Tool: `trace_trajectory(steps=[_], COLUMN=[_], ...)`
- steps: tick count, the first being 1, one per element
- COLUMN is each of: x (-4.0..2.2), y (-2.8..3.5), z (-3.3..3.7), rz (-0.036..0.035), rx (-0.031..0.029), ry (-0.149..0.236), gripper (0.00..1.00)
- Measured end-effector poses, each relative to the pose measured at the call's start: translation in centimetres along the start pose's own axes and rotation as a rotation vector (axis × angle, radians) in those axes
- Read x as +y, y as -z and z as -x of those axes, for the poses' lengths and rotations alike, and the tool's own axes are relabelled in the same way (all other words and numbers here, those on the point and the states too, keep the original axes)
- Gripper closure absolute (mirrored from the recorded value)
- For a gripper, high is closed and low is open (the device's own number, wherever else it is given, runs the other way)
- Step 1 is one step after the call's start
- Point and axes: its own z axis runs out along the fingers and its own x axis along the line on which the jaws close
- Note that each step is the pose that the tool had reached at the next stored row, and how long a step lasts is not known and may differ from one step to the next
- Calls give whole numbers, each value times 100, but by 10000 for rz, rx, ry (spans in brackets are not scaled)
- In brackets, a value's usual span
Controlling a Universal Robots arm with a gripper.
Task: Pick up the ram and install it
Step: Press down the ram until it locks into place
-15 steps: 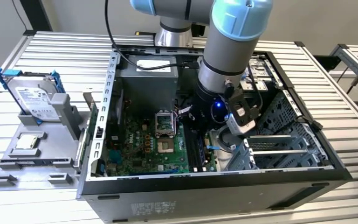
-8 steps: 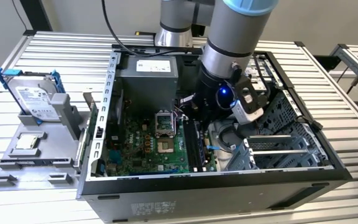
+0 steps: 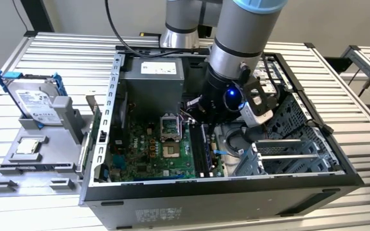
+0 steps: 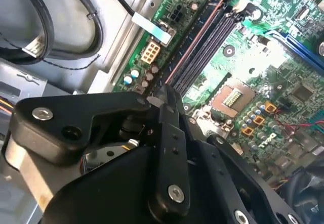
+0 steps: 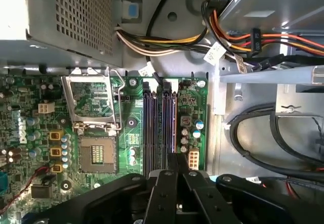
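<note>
The arm [image 3: 236, 57] reaches down into the open computer case [image 3: 217, 185], which lies on its side on the slatted worktop [image 3: 63, 53]. The end effector [image 5: 177, 157] hangs over the long black memory slots [image 5: 161, 128] on the green motherboard [image 3: 152, 154], just beside the open processor socket [image 5: 96, 155].

In both wrist views the black fingers are drawn together to a narrow tip. In the second wrist view that tip [image 4: 163, 90] lines up with the run of the slots [image 4: 202, 47]. The end effector reads as closed, but I cannot tell whether a thin board is pinched edge-on between the fingers.

I cannot place the ram with certainty. It could be held edge-on at the tip, or already be standing in one of the slots. The slots look dark and alike from above.

On the exterior view's left, right beside the case, the grey holder tray [image 3: 24, 178] carries the silver hard drive [image 3: 37, 103] with blue rails. A ram stick lies on the tray, between two of the grey holders.

My judgement is that the pick-up is done and the work is at the slots, in the aligning or seating stage. A full, latched seating is not confirmed.
</note>
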Motion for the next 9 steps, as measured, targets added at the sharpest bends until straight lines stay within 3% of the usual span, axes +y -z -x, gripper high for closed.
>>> trace_trajectory(steps=[9], x=[0], y=[0], z=[0], rz=[-1], rx=[0], ry=[5], gripper=[100])
